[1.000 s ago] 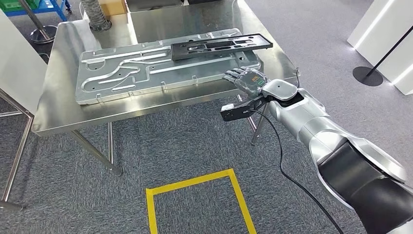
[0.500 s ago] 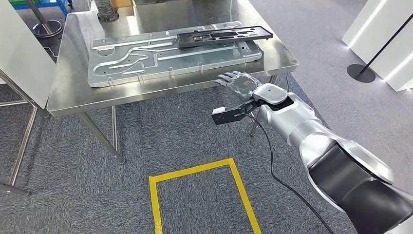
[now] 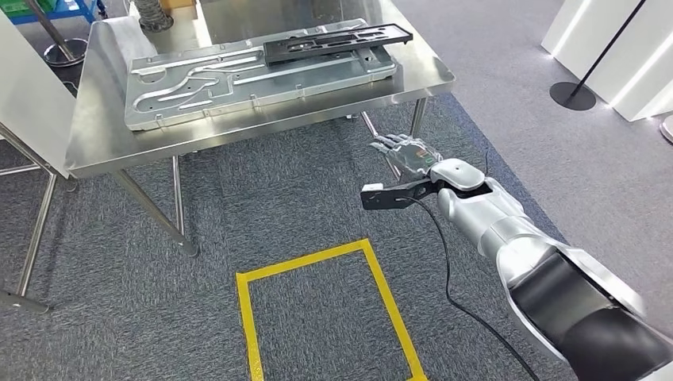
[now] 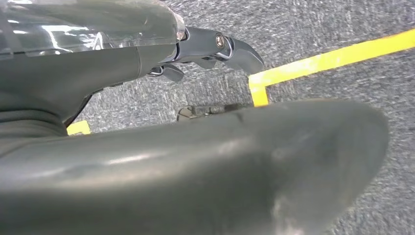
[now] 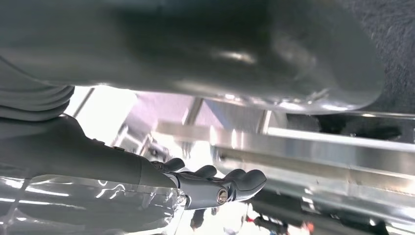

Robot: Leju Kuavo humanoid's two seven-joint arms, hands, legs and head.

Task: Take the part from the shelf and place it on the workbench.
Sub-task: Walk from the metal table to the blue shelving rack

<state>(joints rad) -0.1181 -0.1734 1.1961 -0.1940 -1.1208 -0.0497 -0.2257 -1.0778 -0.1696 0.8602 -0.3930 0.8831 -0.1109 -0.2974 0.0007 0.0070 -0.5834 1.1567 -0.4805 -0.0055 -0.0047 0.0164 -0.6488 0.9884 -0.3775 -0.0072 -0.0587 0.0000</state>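
The black part (image 3: pixel 337 41) is seen lying on the grey metal plate (image 3: pixel 238 75) on the workbench (image 3: pixel 103 135). Placement is judged done. The right hand (image 3: pixel 406 152), below the bench edge, is spread and empty; retreat is called for. The left hand (image 4: pixel 215 46) is open, holding nothing.
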